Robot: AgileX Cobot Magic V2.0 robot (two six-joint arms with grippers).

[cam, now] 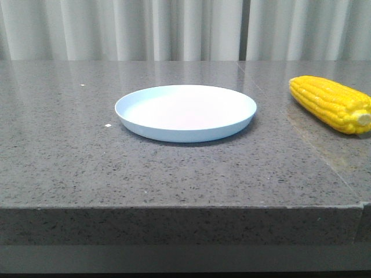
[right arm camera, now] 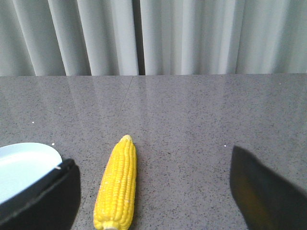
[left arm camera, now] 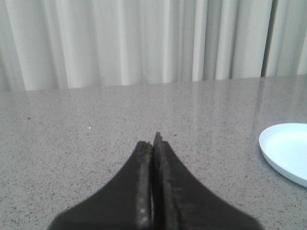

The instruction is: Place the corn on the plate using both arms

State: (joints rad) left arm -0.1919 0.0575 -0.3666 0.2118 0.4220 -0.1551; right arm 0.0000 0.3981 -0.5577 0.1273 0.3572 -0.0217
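The yellow corn [cam: 330,104] lies on the grey stone table at the right, its pale stub end toward the front. The pale blue-white plate [cam: 185,112] sits empty at the table's middle. Neither gripper shows in the front view. In the right wrist view my right gripper [right arm camera: 153,191] is wide open, and the corn [right arm camera: 116,184] lies on the table between its fingers, nearer the left finger [right arm camera: 45,201], untouched. A part of the plate [right arm camera: 21,167] shows beside that finger. In the left wrist view my left gripper [left arm camera: 153,143] is shut and empty over bare table, with the plate's rim [left arm camera: 268,148] off to one side.
The grey speckled table [cam: 87,156] has a front edge close to the camera and a seam at the right front corner [cam: 362,205]. White curtains [cam: 185,29] hang behind the table's far edge.
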